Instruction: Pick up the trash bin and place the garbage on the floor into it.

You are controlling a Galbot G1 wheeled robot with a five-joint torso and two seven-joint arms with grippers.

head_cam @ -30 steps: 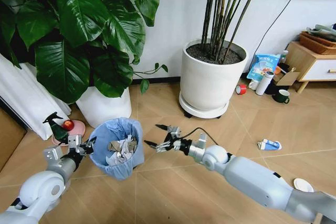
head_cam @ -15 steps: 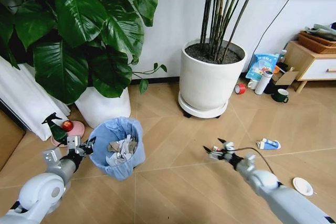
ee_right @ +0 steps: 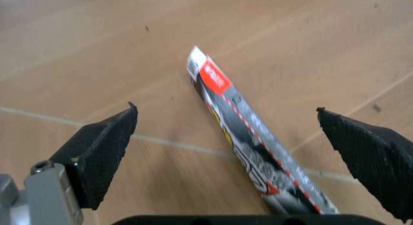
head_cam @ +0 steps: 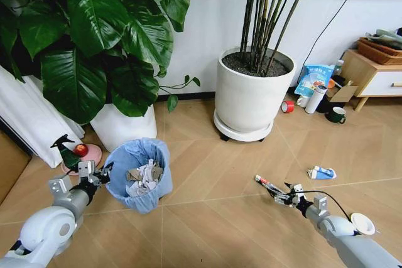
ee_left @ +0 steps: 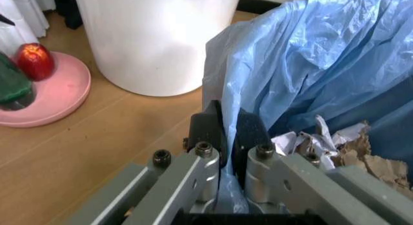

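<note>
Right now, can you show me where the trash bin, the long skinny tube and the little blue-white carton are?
trash bin (head_cam: 158, 183): head view, on its blue bag's outer side.
thin tube (ee_right: 248, 130): right wrist view, mid-length on its printed side.
blue-white carton (head_cam: 321, 172): head view, its middle.

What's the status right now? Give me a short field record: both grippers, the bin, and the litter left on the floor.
left gripper: shut on the rim of the trash bin
right gripper: open, fingers either side of a thin tube on the floor
bin contents: crumpled paper and brown scraps
litter outside the bin: thin tube, blue-white carton, white round lid
tube: not gripped
</note>
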